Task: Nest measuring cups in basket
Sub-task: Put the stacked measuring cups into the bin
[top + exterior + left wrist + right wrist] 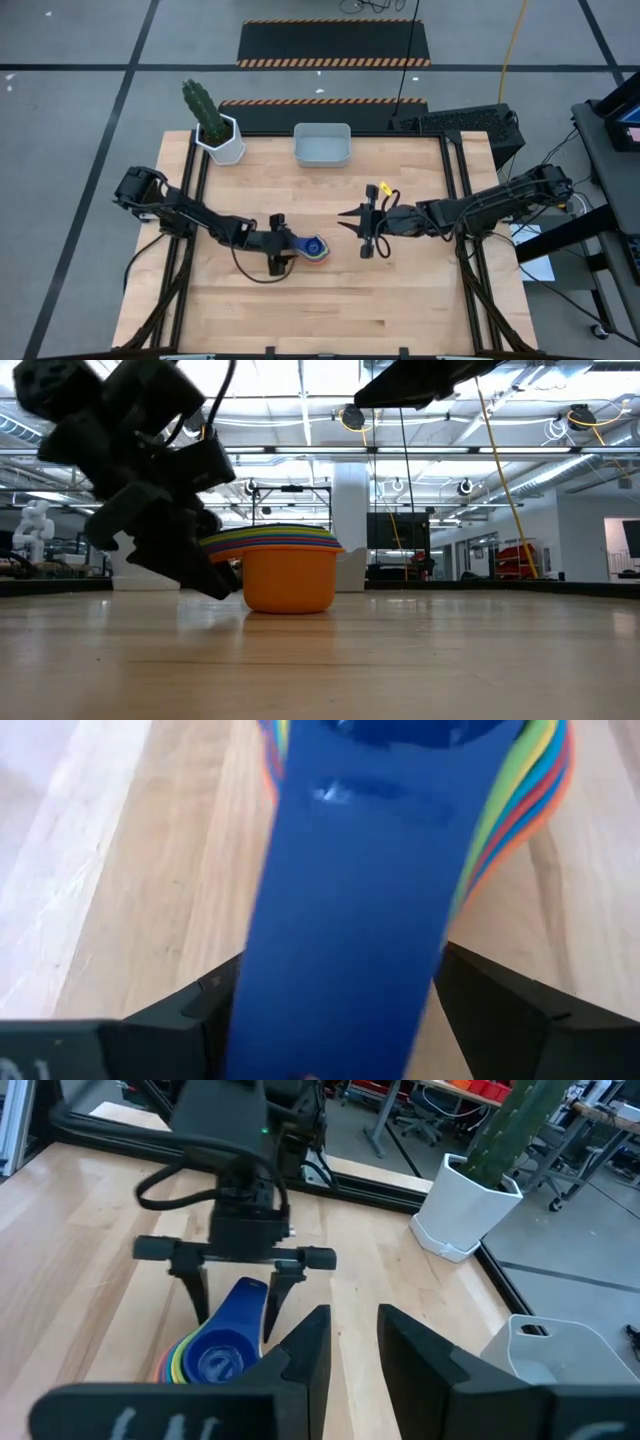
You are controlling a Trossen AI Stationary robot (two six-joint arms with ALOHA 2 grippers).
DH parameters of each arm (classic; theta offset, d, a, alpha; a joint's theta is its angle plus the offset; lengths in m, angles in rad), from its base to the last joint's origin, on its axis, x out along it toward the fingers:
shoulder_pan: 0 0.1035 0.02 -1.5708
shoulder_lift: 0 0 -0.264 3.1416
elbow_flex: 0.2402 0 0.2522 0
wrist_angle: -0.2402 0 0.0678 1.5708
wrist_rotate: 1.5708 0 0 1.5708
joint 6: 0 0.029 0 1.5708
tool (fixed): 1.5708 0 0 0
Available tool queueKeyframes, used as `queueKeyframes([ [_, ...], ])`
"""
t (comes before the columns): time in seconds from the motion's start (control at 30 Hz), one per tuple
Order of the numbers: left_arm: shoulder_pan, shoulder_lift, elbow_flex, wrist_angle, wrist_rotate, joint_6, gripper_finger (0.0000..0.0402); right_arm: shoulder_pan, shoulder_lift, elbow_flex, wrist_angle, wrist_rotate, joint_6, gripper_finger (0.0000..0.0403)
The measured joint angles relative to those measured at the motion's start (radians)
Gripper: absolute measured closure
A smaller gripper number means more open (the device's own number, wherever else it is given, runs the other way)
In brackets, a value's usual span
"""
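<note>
Cups look already nested: one stack of measuring cups [315,248] sits on the worktop [400,310], mid-surface, well apart from the basket [322,144], which is at the far edge just beside the white cactus pot [226,140]. Low view shows the orange cup [289,580] at the bottom with coloured rims layered above it; the dark blue cup [214,1361] is innermost on top.

Left gripper [281,246] is on the side of the stack away from the right arm. Its jaws stand spread either side of the stacked handles; the dark blue handle [345,920] runs between the fingers [505,1020]. Jaws look released, straddling but not yet pinching, as far as the wrist view shows.

Right gripper [366,232] waits on the opposite side of the stack, near but apart from it, jaws part-closed with a narrow gap, holding nothing.

Judged step: grasp the whole stack by its handles, then carry it to the basket.

To do it well:
- Close on all handles together, not just the blue one, or the lower cups may stay behind.
- Handles are stacked, so centre the jaws before closing; an off-centre pinch could twist the stack.
- Lift straight up and keep level, since nested cups can slide apart if tilted.
- The path to the basket passes near the cactus pot; stay on the basket's side of it.
- Lower fully inside the basket walls before releasing.
</note>
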Motion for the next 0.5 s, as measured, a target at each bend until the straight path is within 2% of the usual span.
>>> queueKeyframes([
  [0.27,0.001,0.0,-0.188,0.405,-0.004,0.031,0.0131,0.014,0.0,0.0,0.0,-0.001,-0.003,0.0323],
  [0.5,0.001,0.0,-0.241,0.499,-0.004,0.04,0.0139,0.014,0.0,0.0,0.0,0.0,-0.006,0.0323],
])
